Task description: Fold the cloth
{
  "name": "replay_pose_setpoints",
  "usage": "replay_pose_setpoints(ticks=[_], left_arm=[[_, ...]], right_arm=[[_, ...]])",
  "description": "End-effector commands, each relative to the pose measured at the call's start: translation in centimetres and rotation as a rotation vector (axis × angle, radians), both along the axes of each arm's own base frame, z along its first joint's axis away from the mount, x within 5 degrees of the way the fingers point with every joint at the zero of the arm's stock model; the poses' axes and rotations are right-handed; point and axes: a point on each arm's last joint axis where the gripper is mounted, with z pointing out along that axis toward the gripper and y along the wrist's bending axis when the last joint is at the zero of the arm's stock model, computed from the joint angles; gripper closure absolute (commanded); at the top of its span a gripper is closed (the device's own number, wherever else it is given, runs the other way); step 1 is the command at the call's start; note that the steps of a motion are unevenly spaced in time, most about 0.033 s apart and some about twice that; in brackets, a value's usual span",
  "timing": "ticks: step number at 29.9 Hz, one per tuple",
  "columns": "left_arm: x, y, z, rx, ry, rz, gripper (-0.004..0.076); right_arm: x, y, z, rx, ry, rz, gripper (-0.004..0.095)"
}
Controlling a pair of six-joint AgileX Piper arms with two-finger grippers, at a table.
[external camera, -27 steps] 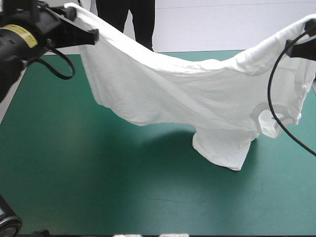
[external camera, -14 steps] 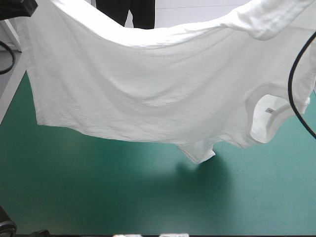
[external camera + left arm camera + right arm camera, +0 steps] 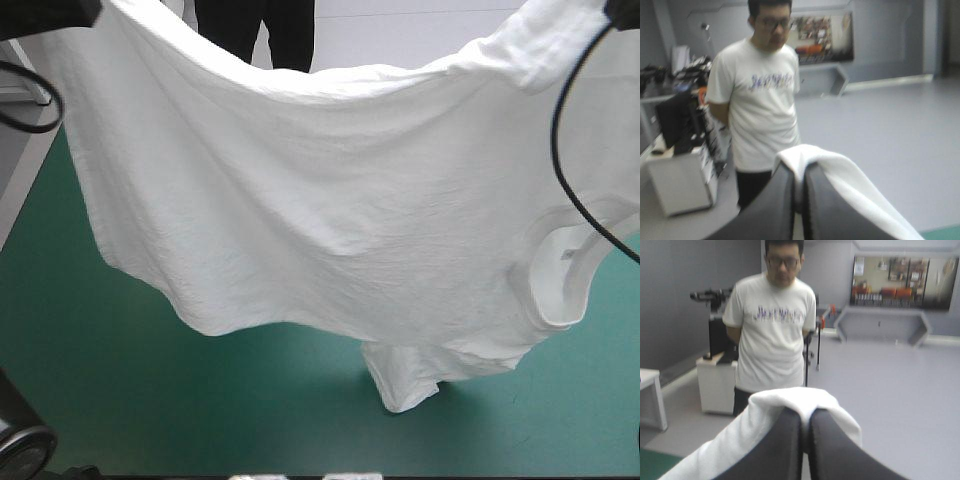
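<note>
Altogether the count is short: one T-shirt [image 3: 330, 220], two grippers and one teal-green table cover [image 3: 110, 400]. At the left, the left gripper [image 3: 799, 172] is clenched on the white cloth. Its two black fingers [image 3: 775, 205] press together in a narrow arch, with a fold of fabric pinched between them that spills over the tips and down the side of one finger. From that grasp the T-shirt hangs as one wide sheet stretched between the two sets of jaws. It hangs above the cover, and its upper edge sags in a shallow curve midway between them. The cloth is lightly creased and spread nearly full width; its lower edge runs unevenly, dipping lower toward the right gripper's side. Below the right jaws the neck opening [image 3: 565, 270] shows as an oval. Beneath that a bunched sleeve [image 3: 405, 380] dangles lowest of all, close over the cover; whether it touches cannot be told. At the right, the right gripper [image 3: 806, 415] is likewise clamped on the shirt, its fingers all but meeting. A thick white fold caps the tips and trails off to one side. Only the high view shows the whole hanging sheet, with collar and sleeve. Only the wrist views show the pinch itself, which the high view cuts off at its upper corners.
</note>
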Motion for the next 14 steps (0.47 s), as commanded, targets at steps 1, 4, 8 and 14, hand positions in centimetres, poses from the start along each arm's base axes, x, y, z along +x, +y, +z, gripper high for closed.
replay_pose_setpoints(ticks=[1, 4, 8, 14], left_arm=[[3.3, -1.6, -2.0, 0.064, 0.118, 0.1, 0.0734], [6.7, -3.2, -4.1, 0.109, 0.208, 0.133, 0.0734], [11.0, -4.3, -7.6, 0.135, 0.384, 0.12, 0.0734], [17.2, -4.5, -13.1, 0.106, 0.611, 0.058, 0.0734]], right_arm=[[5.3, 0.0, -2.6, 0.02, 0.173, -0.01, 0.0923], [8.8, 0.5, -5.1, 0.03, 0.32, 0.024, 0.0923], [12.6, 0.8, -8.4, 0.033, 0.471, 0.04, 0.0923], [17.8, 1.4, -13.9, 0.045, 0.665, 0.085, 0.0923]])
